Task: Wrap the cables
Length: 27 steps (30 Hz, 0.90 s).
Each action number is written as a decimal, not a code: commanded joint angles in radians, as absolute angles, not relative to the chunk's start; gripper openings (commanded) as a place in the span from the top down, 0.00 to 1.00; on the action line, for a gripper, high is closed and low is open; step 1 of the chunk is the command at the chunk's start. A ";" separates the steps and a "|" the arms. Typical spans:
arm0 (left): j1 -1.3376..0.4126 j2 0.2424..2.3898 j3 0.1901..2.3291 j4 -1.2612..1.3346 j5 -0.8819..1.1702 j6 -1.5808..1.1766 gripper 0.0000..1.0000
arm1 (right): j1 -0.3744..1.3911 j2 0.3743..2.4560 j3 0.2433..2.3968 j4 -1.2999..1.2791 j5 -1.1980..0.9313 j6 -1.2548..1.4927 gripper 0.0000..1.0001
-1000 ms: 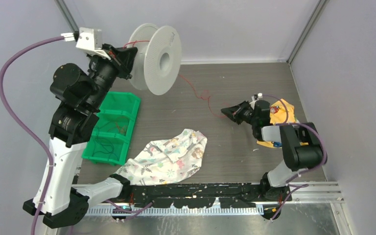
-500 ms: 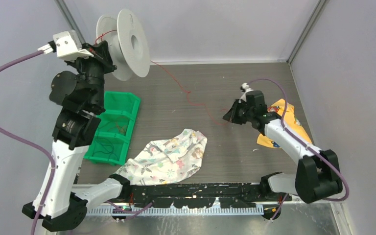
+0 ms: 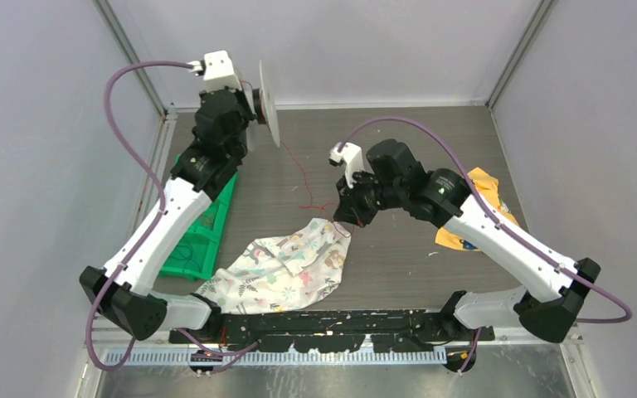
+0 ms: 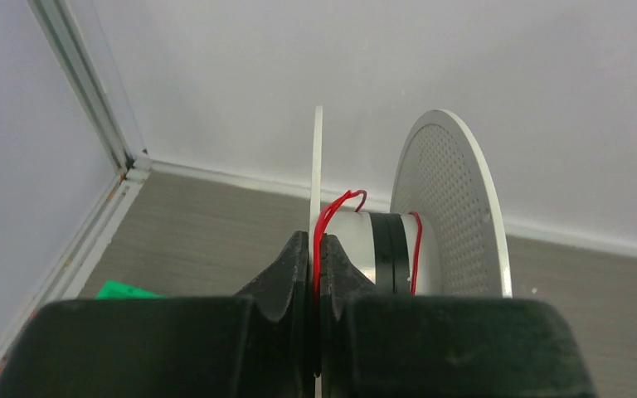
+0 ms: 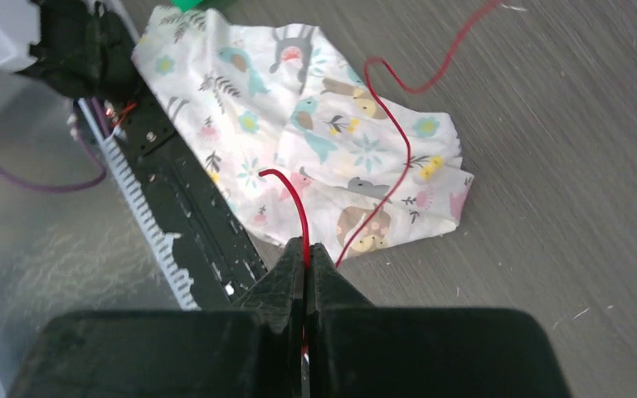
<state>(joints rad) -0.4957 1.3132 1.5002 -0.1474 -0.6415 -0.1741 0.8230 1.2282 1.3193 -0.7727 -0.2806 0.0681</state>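
Note:
A white spool (image 3: 266, 104) is held edge-on above the table's far left by my left gripper (image 3: 251, 101). In the left wrist view the gripper (image 4: 315, 247) is shut on the spool's thin near flange (image 4: 318, 157), and a red cable (image 4: 332, 207) loops over that flange onto the hub. The thin red cable (image 3: 306, 178) hangs from the spool and runs to my right gripper (image 3: 347, 217), which is shut on it just above the cloth's corner. In the right wrist view the gripper (image 5: 306, 247) pinches the cable (image 5: 296, 195), whose short free end curls up.
A patterned cloth (image 3: 286, 265) lies at the front centre, under the right gripper; it also shows in the right wrist view (image 5: 299, 116). A green bin (image 3: 207, 215) stands at the left. A yellow item (image 3: 488, 195) lies at the right. A black rail (image 3: 323, 322) runs along the front edge.
The left arm swung the spool right and turned it edge-on to the camera. The right arm reached left with the cable, from near the yellow item to the cloth's corner.

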 commanded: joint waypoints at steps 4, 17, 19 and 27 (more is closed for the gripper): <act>-0.541 1.329 1.395 0.083 -0.817 -0.127 1.00 | 0.904 1.385 1.734 -1.005 -0.447 -0.133 1.00; -0.543 1.416 1.323 0.072 -0.795 -0.141 1.00 | 0.868 1.367 1.941 -0.706 -0.431 -0.182 0.99; -0.543 1.409 1.301 0.056 -0.681 -0.130 1.00 | 0.809 1.340 1.903 -0.584 -0.414 -0.133 0.99; -0.544 1.394 1.251 -0.105 -0.223 -0.071 1.00 | 0.494 1.331 1.737 -0.119 -0.346 0.199 0.99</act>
